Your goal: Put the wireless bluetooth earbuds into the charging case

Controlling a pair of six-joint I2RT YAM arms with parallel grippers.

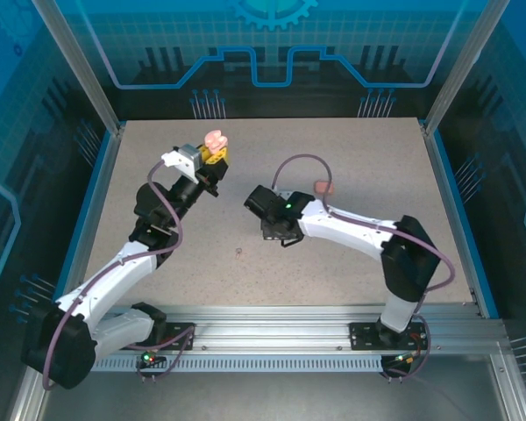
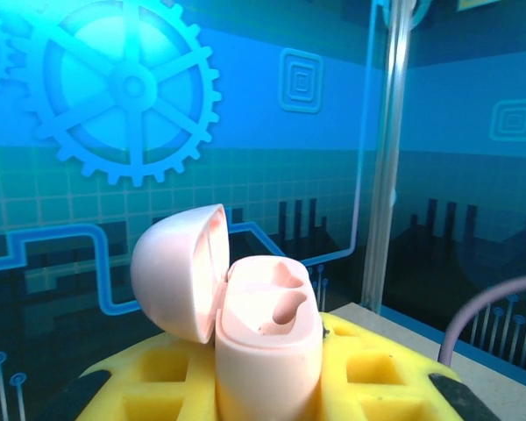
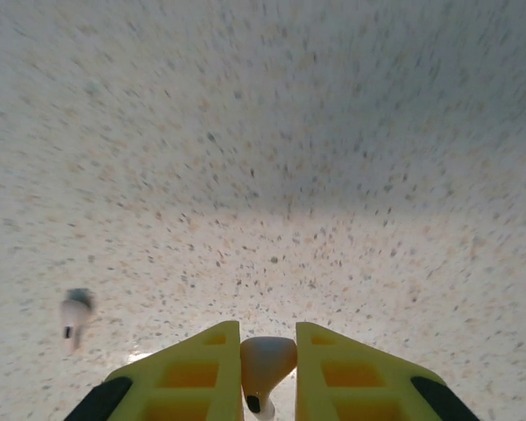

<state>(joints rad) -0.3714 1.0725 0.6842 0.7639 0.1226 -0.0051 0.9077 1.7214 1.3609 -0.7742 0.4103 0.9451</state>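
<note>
left gripper (image 2: 267, 390) clamped on the open pink charging case (image 2: 267, 329), held aloft; right gripper (image 3: 268, 351) pinching a pale earbud (image 3: 268, 358) low over the table (image 3: 263, 132), its end cut off; second earbud (image 3: 73, 314) lies nearby, blurred.

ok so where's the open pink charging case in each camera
top external: charging case upper left of centre, at the left gripper tip.
left wrist: bottom centre, lid open leftward, between yellow fingers.
right wrist: faces the table, right gripper pinching an earbud.
shared landmark: the left gripper's yellow fingers.
</note>
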